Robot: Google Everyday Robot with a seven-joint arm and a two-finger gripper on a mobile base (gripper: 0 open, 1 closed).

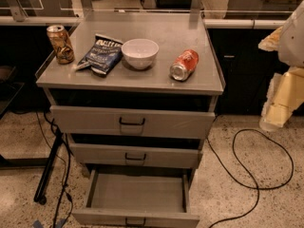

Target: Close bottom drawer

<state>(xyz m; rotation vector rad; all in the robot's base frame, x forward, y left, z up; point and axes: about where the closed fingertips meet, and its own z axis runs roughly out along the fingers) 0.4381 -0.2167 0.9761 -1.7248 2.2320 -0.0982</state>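
Note:
The bottom drawer point(137, 194) of the grey metal cabinet is pulled far out toward me, showing its plain grey tray. Its shallow front point(95, 217) with a small black wire handle point(135, 221) sits at the lower edge of the camera view. The middle drawer point(135, 156) and the top drawer point(132, 121) above it are pushed nearly in. My gripper point(278, 106) hangs at the far right of the view, beside the cabinet and well above and to the right of the open drawer, touching nothing.
On the cabinet top point(204, 82) stand an upright can point(60, 43), a blue chip bag point(101, 54), a white bowl point(139, 53) and a red can point(185, 64) on its side. A black cable point(259, 186) loops on the floor at right. A black stand leg point(50, 167) leans at left.

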